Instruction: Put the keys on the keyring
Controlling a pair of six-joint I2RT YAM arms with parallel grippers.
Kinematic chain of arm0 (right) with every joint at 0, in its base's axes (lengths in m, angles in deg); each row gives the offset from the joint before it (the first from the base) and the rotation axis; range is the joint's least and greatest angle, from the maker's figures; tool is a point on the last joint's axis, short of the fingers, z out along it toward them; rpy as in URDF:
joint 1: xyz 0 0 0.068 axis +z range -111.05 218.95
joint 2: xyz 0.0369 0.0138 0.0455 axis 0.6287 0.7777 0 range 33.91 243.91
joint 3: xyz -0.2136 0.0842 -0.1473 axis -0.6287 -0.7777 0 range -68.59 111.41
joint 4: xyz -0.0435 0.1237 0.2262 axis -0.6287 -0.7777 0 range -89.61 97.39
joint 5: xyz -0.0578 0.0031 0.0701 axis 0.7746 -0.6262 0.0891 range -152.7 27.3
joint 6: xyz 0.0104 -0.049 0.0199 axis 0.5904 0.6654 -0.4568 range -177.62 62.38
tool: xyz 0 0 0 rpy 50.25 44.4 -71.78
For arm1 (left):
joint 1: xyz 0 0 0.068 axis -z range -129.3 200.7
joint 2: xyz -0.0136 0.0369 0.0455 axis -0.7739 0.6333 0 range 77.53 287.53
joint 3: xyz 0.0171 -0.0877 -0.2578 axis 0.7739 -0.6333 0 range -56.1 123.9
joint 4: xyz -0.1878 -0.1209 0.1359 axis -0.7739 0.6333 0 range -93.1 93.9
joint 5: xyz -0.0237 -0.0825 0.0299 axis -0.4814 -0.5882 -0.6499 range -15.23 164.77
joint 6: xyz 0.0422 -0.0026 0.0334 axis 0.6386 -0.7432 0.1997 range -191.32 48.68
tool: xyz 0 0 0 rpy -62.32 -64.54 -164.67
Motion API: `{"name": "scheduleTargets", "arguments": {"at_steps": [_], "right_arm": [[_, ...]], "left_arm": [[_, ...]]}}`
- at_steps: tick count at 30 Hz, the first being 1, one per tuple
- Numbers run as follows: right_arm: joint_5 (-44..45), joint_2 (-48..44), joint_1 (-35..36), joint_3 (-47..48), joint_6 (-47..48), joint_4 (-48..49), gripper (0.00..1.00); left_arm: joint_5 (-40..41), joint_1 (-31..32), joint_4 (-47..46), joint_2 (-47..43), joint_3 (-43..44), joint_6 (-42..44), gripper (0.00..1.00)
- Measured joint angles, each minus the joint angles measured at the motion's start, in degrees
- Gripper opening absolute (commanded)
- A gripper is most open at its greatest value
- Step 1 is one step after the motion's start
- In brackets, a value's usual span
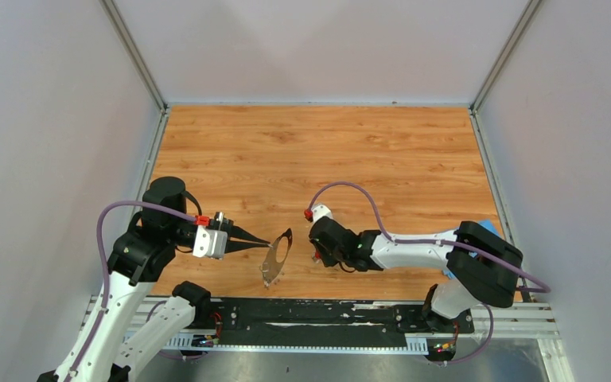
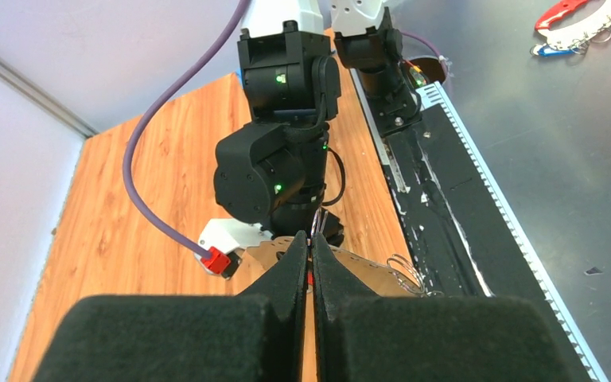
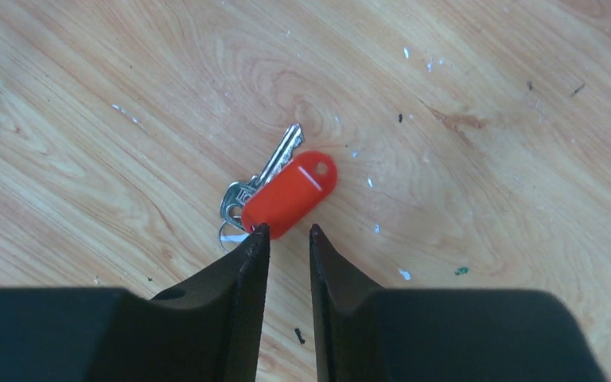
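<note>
left pincer (image 1: 264, 242): clamped shut on the left rim of the keyring (image 1: 277, 256) | keyring: held up on edge, tilted, near the middle of the worktop (image 1: 326, 151) | right pincer (image 3: 286, 232): pointing down, fingers a narrow slot apart, gripping nothing | red key (image 3: 290, 195): flat on the worktop at those fingertips, right of the keyring
</note>
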Motion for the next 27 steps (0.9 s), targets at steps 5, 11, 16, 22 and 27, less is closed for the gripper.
{"name": "scheduleTargets", "arguments": {"at_steps": [5,11,16,22,27], "right_arm": [[-1.2,-1.3,0.0,-1.1,0.2,0.1,0.48],[-3.8,-4.3,0.0,-1.8,0.4,0.7,0.51],[-6.6,-4.3,0.0,-1.9,0.7,2.0,0.48],[-12.3,-3.0,0.0,-1.9,5.6,3.0,0.45],[-17.7,-6.8,-0.5,-4.1,17.6,4.7,0.48]], "left_arm": [[0.0,0.0,0.0,0.0,0.0,0.0,0.00],[0.1,0.0,0.0,-0.1,0.0,0.0,0.00],[0.1,0.0,0.0,-0.2,0.0,0.0,0.00],[0.2,0.0,0.0,-0.5,0.0,0.0,0.00],[0.3,0.0,0.0,-0.7,0.0,0.0,0.00]]}}
